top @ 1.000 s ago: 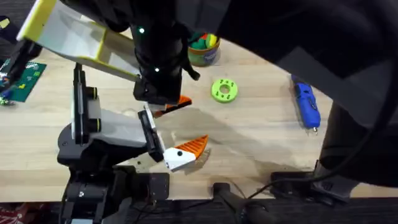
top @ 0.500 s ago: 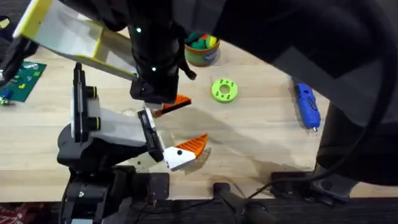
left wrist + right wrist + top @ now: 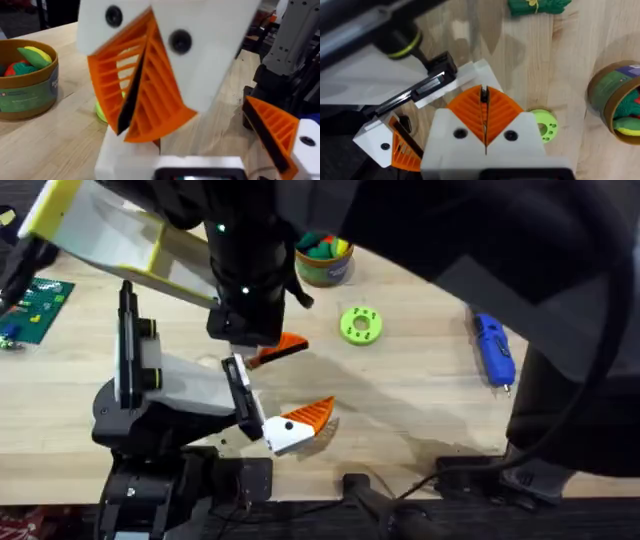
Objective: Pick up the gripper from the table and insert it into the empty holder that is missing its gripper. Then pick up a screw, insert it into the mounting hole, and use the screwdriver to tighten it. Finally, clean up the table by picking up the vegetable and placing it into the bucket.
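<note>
My left gripper point(image 3: 262, 420) is held well above the table point(image 3: 420, 405) and serves as the holder. One orange ribbed gripper finger point(image 3: 308, 416) point(image 3: 270, 131) point(image 3: 401, 150) with a white base sits at its rail's outer end. The rail's other end point(image 3: 476, 74) is bare white. My right gripper point(image 3: 280, 348) point(image 3: 484, 92) point(image 3: 122, 131) points down just above that bare end, pads shut together with only a thin dark slit. The blue screwdriver point(image 3: 493, 350) lies at the right. A green vegetable point(image 3: 539, 6) lies on the wood. The bucket point(image 3: 325, 262) point(image 3: 615, 102) point(image 3: 27, 82) holds coloured pieces. Screws are too small to make out.
A lime-green disc with holes point(image 3: 360, 325) point(image 3: 543, 125) lies right of my right gripper. A green circuit board point(image 3: 35, 310) sits at the far left. A blurred yellow and white part point(image 3: 100, 230) hangs at the upper left. Open wood lies between the disc and the screwdriver.
My right gripper has drifted slightly to the left, still shut. The left arm, disc, bucket and screwdriver have not moved.
</note>
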Controlling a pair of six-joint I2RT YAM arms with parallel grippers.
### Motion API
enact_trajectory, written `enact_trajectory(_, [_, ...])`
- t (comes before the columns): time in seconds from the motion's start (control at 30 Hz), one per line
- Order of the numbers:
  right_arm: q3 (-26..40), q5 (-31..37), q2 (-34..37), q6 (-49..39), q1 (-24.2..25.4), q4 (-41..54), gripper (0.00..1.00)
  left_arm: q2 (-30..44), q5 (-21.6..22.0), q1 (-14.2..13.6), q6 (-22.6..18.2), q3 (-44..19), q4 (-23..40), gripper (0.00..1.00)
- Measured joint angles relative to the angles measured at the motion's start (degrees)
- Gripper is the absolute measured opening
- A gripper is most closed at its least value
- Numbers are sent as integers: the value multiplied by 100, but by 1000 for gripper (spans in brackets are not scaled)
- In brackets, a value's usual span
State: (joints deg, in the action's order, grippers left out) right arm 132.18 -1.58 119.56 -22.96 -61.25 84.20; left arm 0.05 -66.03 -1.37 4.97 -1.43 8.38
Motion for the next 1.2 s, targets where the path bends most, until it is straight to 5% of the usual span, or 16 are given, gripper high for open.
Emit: enact_trajectory(1.2, [289,7,-1,0,31,323,8,0,-17,0,-111,0,-2,986])
